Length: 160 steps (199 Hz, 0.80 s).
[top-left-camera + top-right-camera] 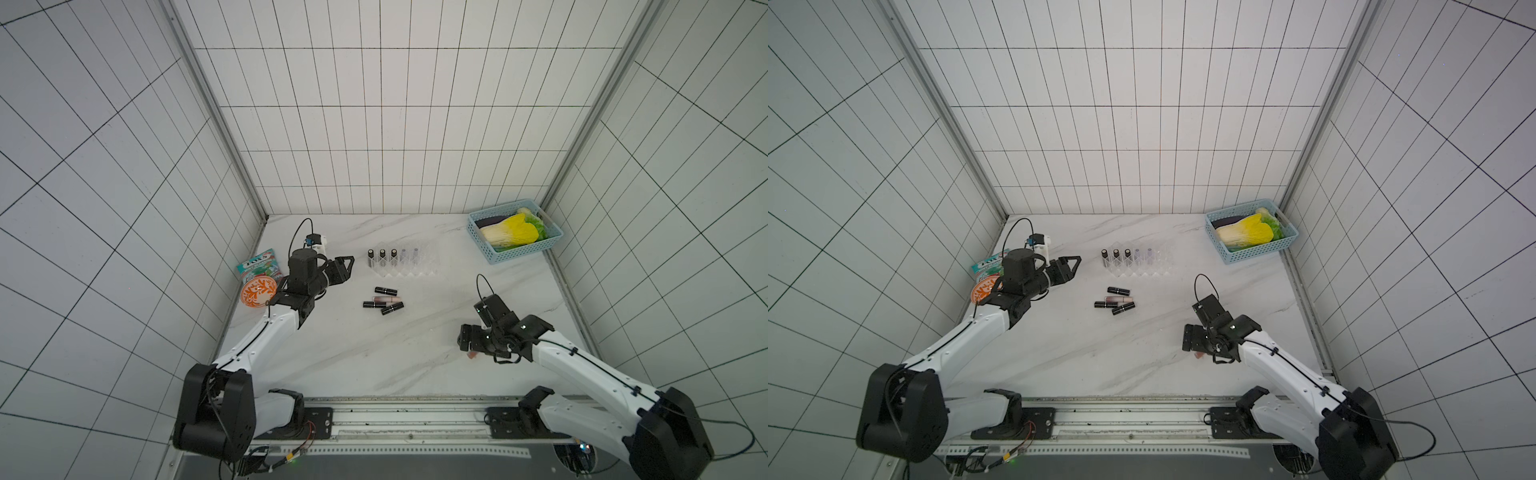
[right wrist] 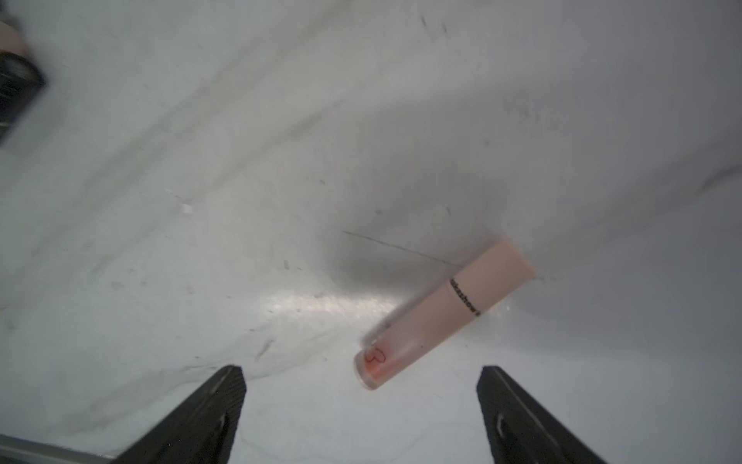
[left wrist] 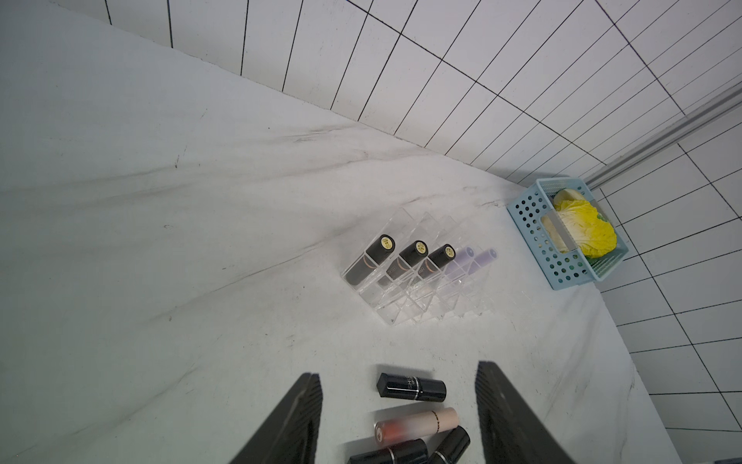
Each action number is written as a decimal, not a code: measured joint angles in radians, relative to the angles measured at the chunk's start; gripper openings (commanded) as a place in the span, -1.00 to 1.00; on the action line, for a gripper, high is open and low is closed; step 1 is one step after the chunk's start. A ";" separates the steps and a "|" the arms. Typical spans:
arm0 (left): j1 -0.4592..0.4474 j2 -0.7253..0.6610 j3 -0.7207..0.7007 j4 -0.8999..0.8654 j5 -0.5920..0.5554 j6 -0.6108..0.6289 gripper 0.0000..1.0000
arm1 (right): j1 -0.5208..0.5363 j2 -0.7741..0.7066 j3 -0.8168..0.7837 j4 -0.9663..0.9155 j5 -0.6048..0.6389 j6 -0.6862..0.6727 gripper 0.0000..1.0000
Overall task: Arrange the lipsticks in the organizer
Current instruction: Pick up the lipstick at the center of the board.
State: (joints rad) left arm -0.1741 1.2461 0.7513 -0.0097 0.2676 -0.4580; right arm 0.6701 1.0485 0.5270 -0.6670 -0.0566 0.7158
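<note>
The clear organizer [image 1: 415, 272] [image 3: 405, 309] stands at mid table and holds three black lipsticks [image 1: 382, 254] and two lavender ones [image 1: 409, 252] upright in its back row. A loose group, three black lipsticks and a pink one [image 1: 384, 300] [image 3: 417, 424], lies in front of it. My left gripper [image 1: 344, 268] [image 3: 397, 375] hovers left of the organizer, open and empty. Another pink lipstick [image 2: 445, 313] [image 1: 471, 355] lies flat at the right. My right gripper [image 1: 467, 343] [image 2: 361, 369] is low over it, open, and the tube's end lies between the fingertips untouched.
A light-blue perforated basket [image 1: 498, 253] with a cabbage sits in the back right corner. An orange patterned bowl [image 1: 257, 293] and a snack packet [image 1: 258, 266] crowd the left edge behind my left arm.
</note>
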 measured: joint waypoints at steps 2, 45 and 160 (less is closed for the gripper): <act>0.001 -0.001 0.000 0.000 0.001 0.000 0.19 | 0.000 0.000 -0.013 0.000 -0.006 0.009 0.85; 0.012 -0.032 0.000 -0.001 0.016 -0.002 0.19 | 0.006 -0.006 -0.051 0.080 -0.024 0.117 0.87; 0.038 -0.072 -0.011 -0.002 0.027 -0.002 0.19 | 0.003 0.320 0.185 0.232 -0.055 -0.018 0.99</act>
State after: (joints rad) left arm -0.1364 1.1736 0.7399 -0.0116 0.2943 -0.4599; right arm 0.6735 1.3682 0.7116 -0.4351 -0.1116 0.6979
